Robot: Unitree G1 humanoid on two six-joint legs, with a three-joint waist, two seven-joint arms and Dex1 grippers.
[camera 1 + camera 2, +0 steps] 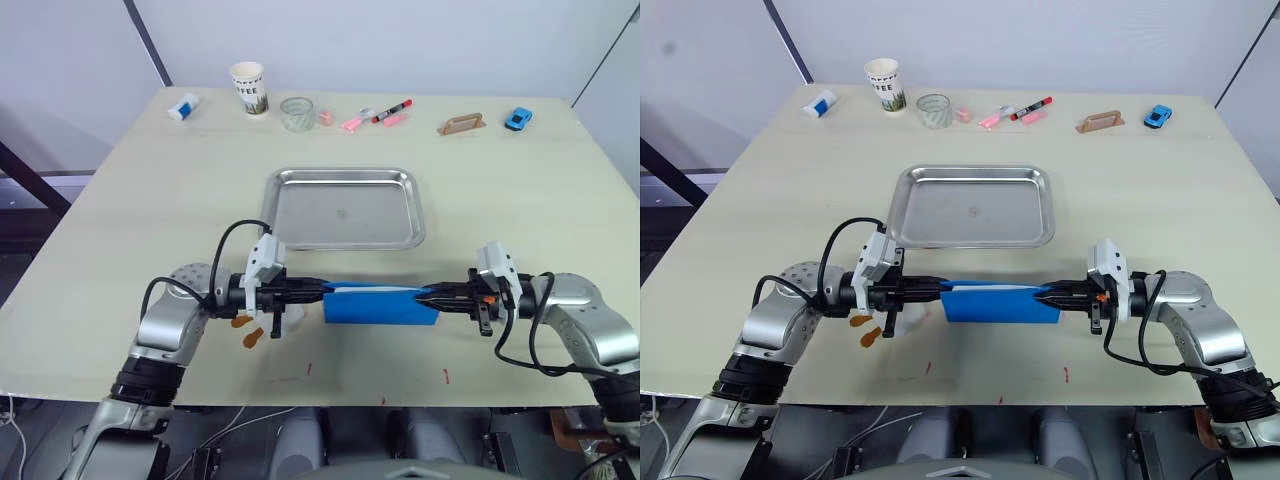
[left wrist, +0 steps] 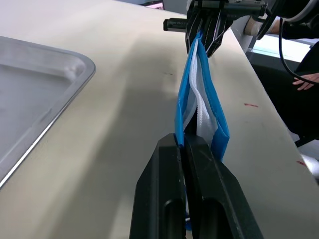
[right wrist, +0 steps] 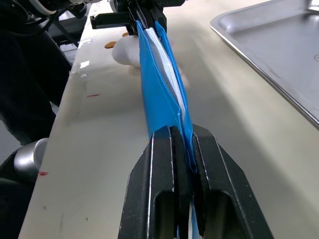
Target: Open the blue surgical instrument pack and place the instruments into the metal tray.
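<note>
The blue surgical instrument pack [image 1: 380, 303] is held folded and on edge just above the table near its front edge, stretched between both grippers. My left gripper [image 1: 322, 290] is shut on its left end and my right gripper [image 1: 420, 297] is shut on its right end. The pale lining [image 2: 201, 110] shows between the blue folds [image 3: 159, 84] in both wrist views. Just behind the pack lies the metal tray [image 1: 345, 207], with nothing in it. The instruments are hidden.
Along the far edge stand a paper cup [image 1: 249, 87], a glass [image 1: 297, 113], pink and red markers [image 1: 378, 116], a wooden block [image 1: 461, 124], a small blue toy car [image 1: 518, 118] and a small white-and-blue bottle [image 1: 183, 107]. A white lump [image 3: 125, 51] lies by the left gripper.
</note>
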